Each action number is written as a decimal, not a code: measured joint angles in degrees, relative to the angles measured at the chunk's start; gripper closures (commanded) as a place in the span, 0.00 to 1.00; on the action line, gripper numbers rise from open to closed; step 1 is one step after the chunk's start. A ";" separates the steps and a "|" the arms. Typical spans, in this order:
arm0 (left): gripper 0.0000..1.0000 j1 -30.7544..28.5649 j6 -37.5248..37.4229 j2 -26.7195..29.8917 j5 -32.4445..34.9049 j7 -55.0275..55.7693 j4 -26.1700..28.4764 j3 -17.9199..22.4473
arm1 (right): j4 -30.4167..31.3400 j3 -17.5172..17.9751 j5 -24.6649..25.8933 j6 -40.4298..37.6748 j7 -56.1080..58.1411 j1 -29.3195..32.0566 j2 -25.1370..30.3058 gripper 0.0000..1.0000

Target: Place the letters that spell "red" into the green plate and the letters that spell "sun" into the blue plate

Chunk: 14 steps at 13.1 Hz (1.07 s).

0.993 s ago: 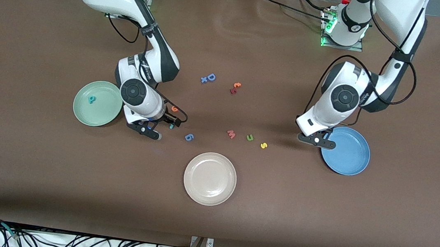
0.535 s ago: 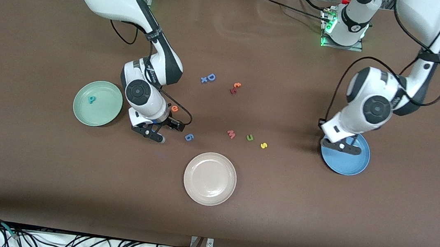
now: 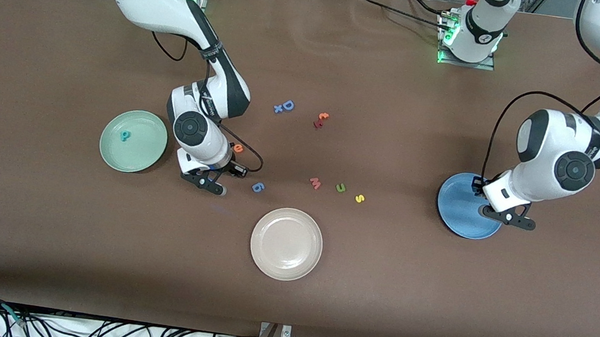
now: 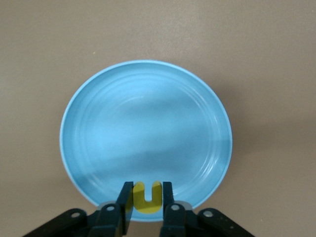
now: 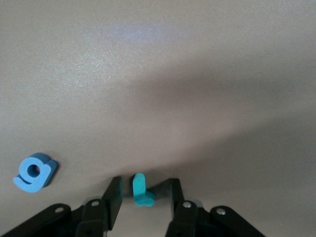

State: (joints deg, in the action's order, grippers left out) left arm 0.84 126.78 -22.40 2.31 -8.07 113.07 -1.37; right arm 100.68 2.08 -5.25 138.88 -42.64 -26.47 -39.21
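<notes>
Left pincer (image 4: 147, 213), clenched on the yellow "n" (image 4: 148, 197) over the blue plate (image 4: 145, 98), should release inboard; right pincer (image 5: 143, 197) straddles the teal "r" (image 5: 141, 190), unclenched.

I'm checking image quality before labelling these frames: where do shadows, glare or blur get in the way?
Front view: even light, soft arm shadows on the table, and the letters are small but legible. Left wrist view: a faint sheen and a dark shadow band lie across the blue plate, while the yellow letter between the jaws is sharp. Right wrist view: a broad shadow crosses the table, with a pale glare patch; the teal letter is slightly soft.
</notes>
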 measured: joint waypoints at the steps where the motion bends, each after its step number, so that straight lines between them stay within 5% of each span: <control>1: 0.29 0.00 0.00 -1.48 -0.12 0.02 -0.84 -0.11 | -0.02 -0.09 0.02 -0.08 0.00 0.00 0.05 0.80; 3: 0.03 0.00 0.00 -3.56 -0.35 0.04 -1.76 -0.14 | -0.02 -0.22 0.02 -0.24 0.00 0.01 0.11 0.88; 9: 0.00 0.36 0.00 -4.06 -6.15 0.11 -2.55 -0.47 | -0.20 -0.24 0.02 -0.58 0.00 0.01 0.12 0.90; 14: 0.00 3.88 0.00 -4.06 -11.63 4.67 -4.40 -1.57 | -2.03 -5.08 0.07 -14.82 4.86 0.22 5.29 0.91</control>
State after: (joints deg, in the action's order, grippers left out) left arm 4.72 126.78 -26.47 -9.32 -3.40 108.67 -2.94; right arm 98.65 -3.00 -5.18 124.06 -37.78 -26.26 -33.92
